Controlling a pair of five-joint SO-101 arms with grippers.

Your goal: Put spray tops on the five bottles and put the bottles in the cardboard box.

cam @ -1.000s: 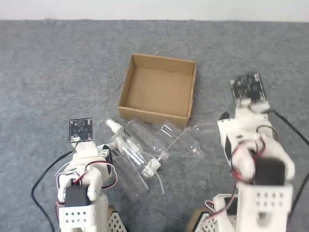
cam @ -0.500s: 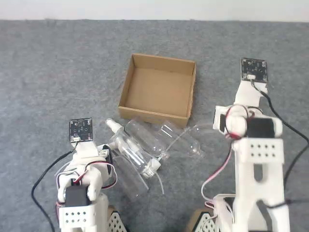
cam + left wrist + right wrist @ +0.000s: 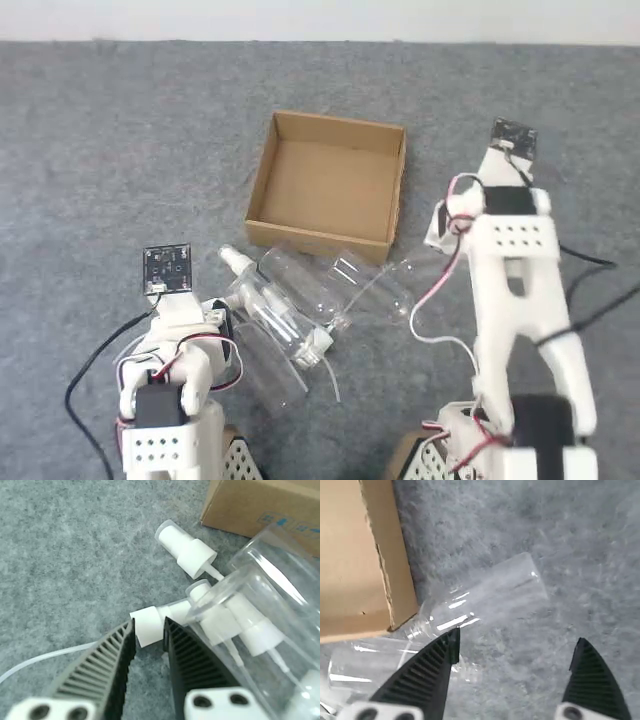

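Note:
The open cardboard box (image 3: 330, 185) stands mid-table with nothing in it. Just in front of it, several clear bottles (image 3: 300, 305) lie in a heap, and white spray tops (image 3: 236, 260) stick out of it. My left arm (image 3: 165, 390) is folded at the near left. Its gripper (image 3: 149, 626) is open by a narrow gap, and a white spray top (image 3: 146, 630) lies on the carpet at its tips. My right arm (image 3: 510, 250) stretches forward right of the box. Its gripper (image 3: 517, 636) is wide open above a clear bottle (image 3: 485, 600) by the box corner (image 3: 375, 575).
Grey carpet (image 3: 120, 150) covers the table, with free room to the left, right and far side of the box. A thin white dip tube (image 3: 331, 384) trails from the heap toward the near edge. Cables hang beside both arm bases.
My right gripper has come down, turned and opened wide, and its wrist is beside the box's right wall. The left arm, bottles and box have not moved.

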